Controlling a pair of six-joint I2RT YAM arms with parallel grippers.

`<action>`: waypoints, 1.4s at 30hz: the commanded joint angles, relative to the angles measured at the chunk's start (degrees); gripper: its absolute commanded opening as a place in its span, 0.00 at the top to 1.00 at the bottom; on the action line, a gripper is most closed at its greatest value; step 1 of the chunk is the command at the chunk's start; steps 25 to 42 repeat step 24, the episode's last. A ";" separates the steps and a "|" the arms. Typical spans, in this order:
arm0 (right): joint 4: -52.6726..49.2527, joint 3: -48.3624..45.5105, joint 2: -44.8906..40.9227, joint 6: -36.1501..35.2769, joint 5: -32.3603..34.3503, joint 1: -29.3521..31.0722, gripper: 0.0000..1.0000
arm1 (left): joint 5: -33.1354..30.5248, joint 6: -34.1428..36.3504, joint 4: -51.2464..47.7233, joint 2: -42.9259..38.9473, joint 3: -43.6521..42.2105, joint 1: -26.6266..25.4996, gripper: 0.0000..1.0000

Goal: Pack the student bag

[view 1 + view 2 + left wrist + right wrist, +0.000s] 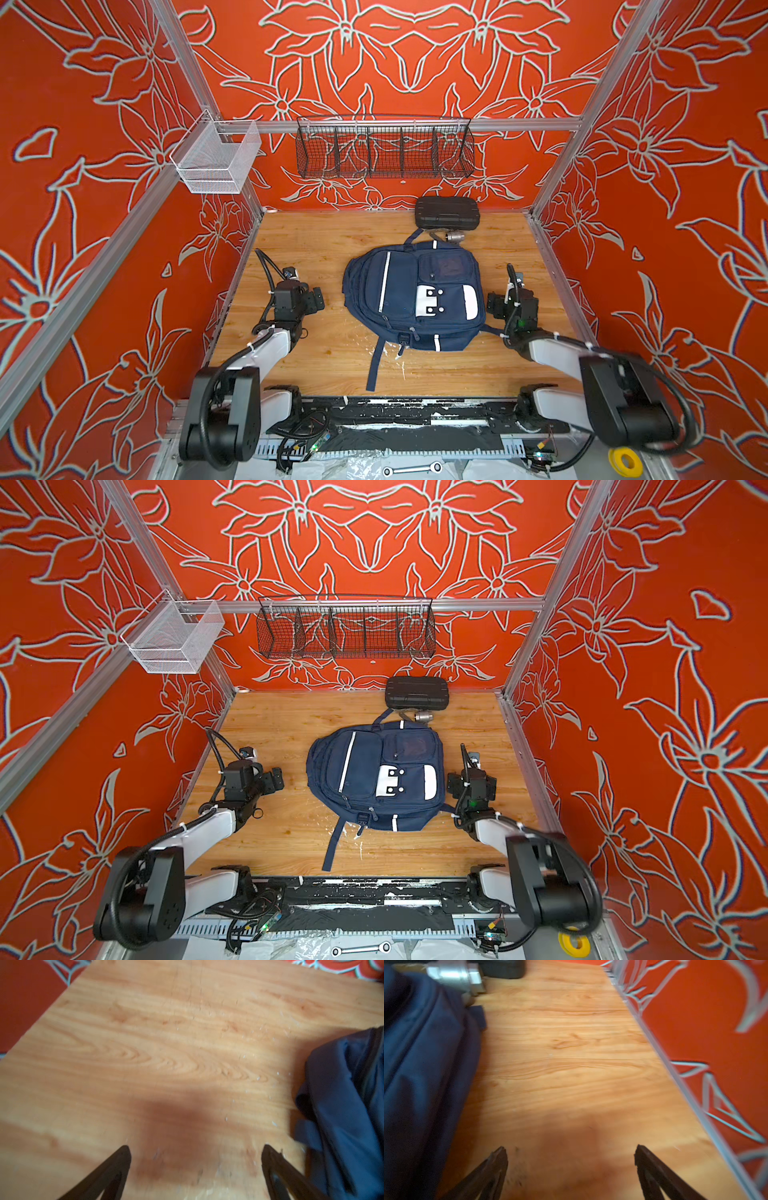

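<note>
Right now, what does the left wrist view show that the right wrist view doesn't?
Left wrist only: the left gripper, open and empty, and white flecks on the table. Right wrist only: the right gripper, open and empty, a metal fitting, a corner of the black case, a frame rail. Both: the bag, the wooden table, red wall.

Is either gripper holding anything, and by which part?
Nothing is held. The left gripper and right gripper both stand open over the table, either side of the student bag.
</note>
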 commanded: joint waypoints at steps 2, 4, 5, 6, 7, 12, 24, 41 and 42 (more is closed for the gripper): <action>8.04 3.02 2.01 -2.18 -4.92 -0.63 0.03 | 5.10 4.10 8.58 3.56 0.56 0.36 0.03; 13.10 2.28 3.92 -2.49 -5.87 -0.80 0.03 | 5.33 4.34 8.19 4.42 1.44 0.33 0.03; 11.95 2.42 3.60 -2.47 -5.81 -0.85 0.03 | 4.72 4.04 7.80 5.05 1.83 0.25 0.03; 8.26 3.26 2.49 -2.34 -5.87 -0.90 0.03 | 4.29 3.99 7.71 5.21 2.26 0.09 0.03; 10.12 2.91 2.87 -2.46 -5.85 -0.89 0.03 | 4.73 4.27 7.08 5.14 2.25 -0.02 0.03; 10.39 2.89 3.16 -2.46 -5.88 -0.89 0.03 | 4.69 4.74 7.01 5.52 2.62 -0.32 0.03; 9.52 3.02 2.67 -2.54 -5.88 -0.93 0.03 | 3.93 5.01 6.96 5.50 2.65 -1.03 0.03; 9.52 3.02 2.67 -2.54 -5.88 -0.93 0.03 | 3.93 5.01 6.96 5.50 2.65 -1.03 0.03; 9.52 3.02 2.67 -2.54 -5.88 -0.93 0.03 | 3.93 5.01 6.96 5.50 2.65 -1.03 0.03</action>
